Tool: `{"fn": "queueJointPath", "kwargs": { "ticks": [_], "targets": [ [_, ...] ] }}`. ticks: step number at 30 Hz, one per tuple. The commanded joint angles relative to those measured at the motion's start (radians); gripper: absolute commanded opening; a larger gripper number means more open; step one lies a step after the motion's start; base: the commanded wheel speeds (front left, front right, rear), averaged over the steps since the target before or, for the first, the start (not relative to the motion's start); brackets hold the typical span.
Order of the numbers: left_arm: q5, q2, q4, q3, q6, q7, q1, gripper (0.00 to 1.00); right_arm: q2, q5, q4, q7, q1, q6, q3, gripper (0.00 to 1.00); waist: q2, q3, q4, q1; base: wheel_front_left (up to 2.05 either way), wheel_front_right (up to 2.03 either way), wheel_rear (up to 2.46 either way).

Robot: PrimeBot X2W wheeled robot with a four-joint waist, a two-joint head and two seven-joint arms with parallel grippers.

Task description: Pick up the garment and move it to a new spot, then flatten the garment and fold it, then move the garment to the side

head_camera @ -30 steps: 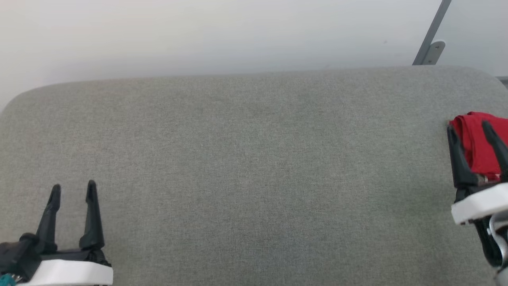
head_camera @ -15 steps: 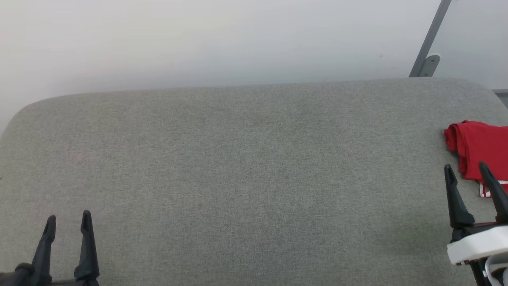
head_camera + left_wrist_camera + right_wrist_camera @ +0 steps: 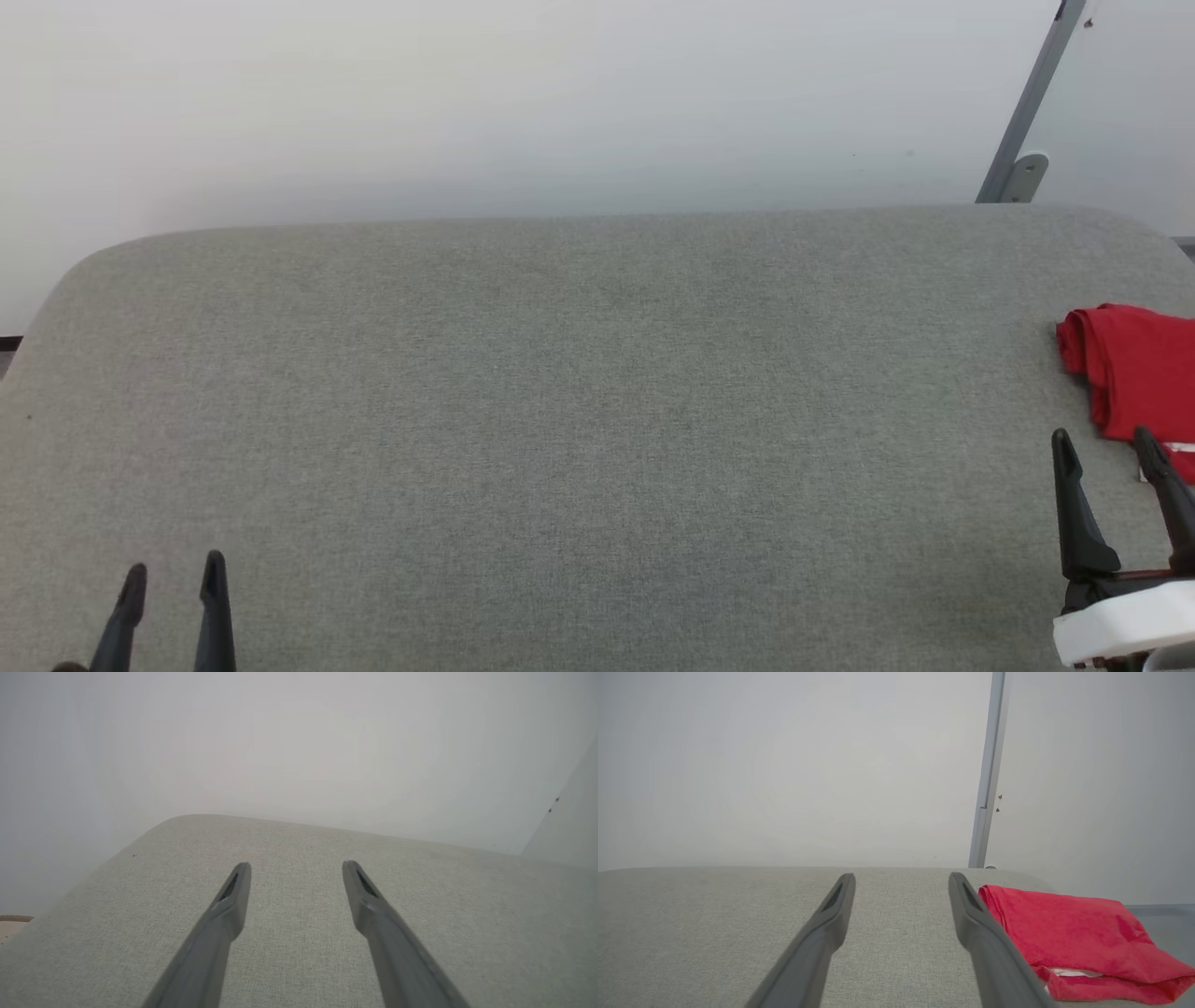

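Back from the garment (image 3: pixel 1139 373) has come the right hand (image 3: pixel 1102 437): a second ago its dark fingers straddled the red cloth, and now their tips reach only to its near edge (the head camera has also shifted, so the whole scene sits lower in the picture). Its fingers are spread wide with nothing between them. The left hand (image 3: pixel 175 565) has also drawn back toward the robot and shows at the lower left, with just the upper parts of its fingers in the picture. It too is spread wide and empty, poised over bare grey fabric.

The garment lies folded in a compact red bundle on the right end of the grey worktop (image 3: pixel 597 420), cut off by the head view's right edge. In the right wrist view a sliver of white shows between its layers, and that hand's right finger crosses in front of the bundle's left edge; whether they touch I cannot tell. Behind the worktop is a pale wall (image 3: pixel 467 93) with a slanting grey post (image 3: pixel 1027 121).
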Motion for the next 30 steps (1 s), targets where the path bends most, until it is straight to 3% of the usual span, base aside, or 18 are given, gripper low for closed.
{"fn": "queueJointPath", "kwargs": {
  "ticks": [1,30],
  "targets": [
    [-0.013,0.000,0.001,-0.003,-0.002,-0.004,0.012,1.00,0.004,0.003,-0.007,-0.005,0.011,0.000,-0.005,1.00,-0.0001,-0.002,0.003,0.0000,0.00,0.00,0.00],
    [-0.016,0.023,0.000,-0.053,-0.002,-0.004,0.006,1.00,0.039,0.007,-0.036,-0.005,0.059,0.000,-0.023,1.00,-0.0001,0.000,0.030,0.0000,0.00,0.00,0.00]
  ]
}}
